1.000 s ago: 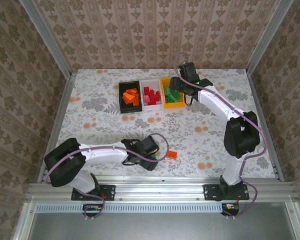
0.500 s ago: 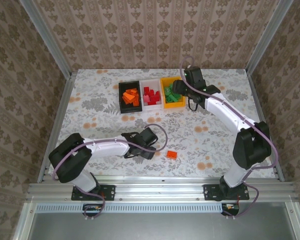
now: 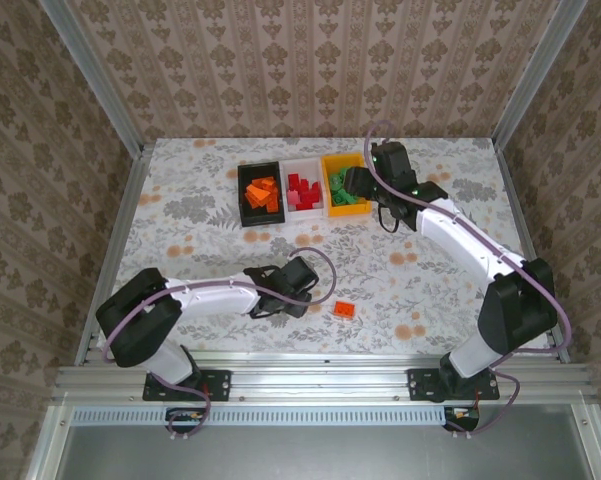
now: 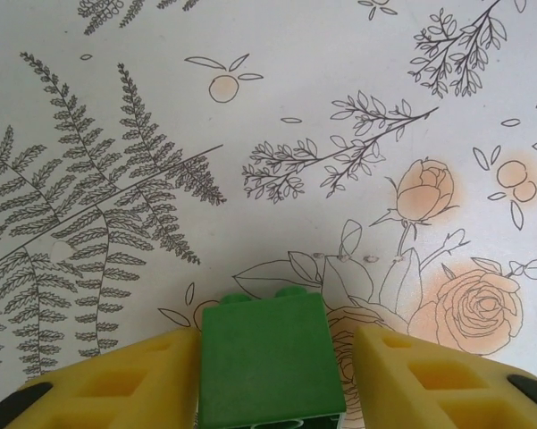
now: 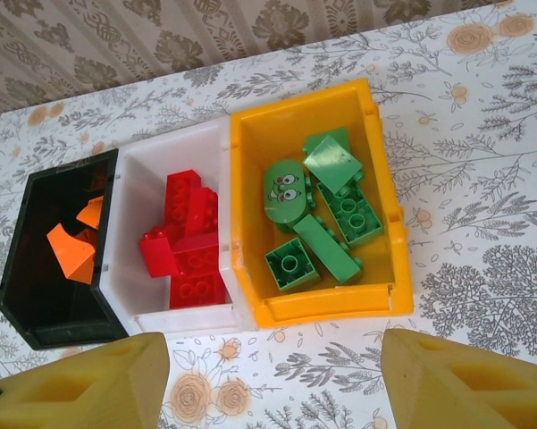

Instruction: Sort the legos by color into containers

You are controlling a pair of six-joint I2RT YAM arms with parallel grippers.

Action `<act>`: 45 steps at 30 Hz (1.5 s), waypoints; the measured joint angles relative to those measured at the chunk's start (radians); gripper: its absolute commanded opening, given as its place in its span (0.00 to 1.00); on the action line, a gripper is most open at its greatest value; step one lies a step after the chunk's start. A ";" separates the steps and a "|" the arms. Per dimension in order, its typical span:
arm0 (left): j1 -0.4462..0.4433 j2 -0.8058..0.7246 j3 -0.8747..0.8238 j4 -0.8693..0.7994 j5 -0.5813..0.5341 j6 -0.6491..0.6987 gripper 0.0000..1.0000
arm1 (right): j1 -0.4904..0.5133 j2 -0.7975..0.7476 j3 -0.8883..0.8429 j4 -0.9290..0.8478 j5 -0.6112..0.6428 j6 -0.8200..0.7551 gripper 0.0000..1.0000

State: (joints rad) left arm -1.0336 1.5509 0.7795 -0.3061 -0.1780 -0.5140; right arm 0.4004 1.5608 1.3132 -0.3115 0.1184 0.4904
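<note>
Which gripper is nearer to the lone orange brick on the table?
Left. The left gripper, holding a green brick, is beside the orange brick; the right gripper is far off at the yellow bin.

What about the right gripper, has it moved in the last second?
Yes. The right gripper slid toward the near side, judged against the yellow bin in the top view.

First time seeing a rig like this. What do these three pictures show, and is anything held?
Two robot arms are bolted at a flowered table, each ending in a two-finger gripper. The wide picture looks down from above; the others come from wrist cameras. The left gripper grips a green brick. The right gripper is open near three bins: black bin with orange bricks, white bin with red bricks, yellow bin with green bricks. One loose orange brick lies on the table.
</note>
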 measured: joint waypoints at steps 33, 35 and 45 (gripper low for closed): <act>0.168 -0.036 0.249 -0.133 -0.087 0.080 0.25 | 0.071 -0.248 -0.280 0.017 -0.004 0.023 0.65; 0.253 -0.034 0.333 -0.137 -0.085 0.106 0.25 | 0.073 -0.263 -0.311 0.017 -0.006 0.027 0.65; 0.414 0.147 0.655 -0.167 -0.026 0.206 0.24 | 0.078 -0.358 -0.430 -0.009 -0.014 0.017 0.65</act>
State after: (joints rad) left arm -0.6197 1.6978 1.4345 -0.4732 -0.2035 -0.3077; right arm 0.4786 1.2026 0.8829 -0.3206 0.1040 0.5072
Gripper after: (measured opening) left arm 0.308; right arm 0.649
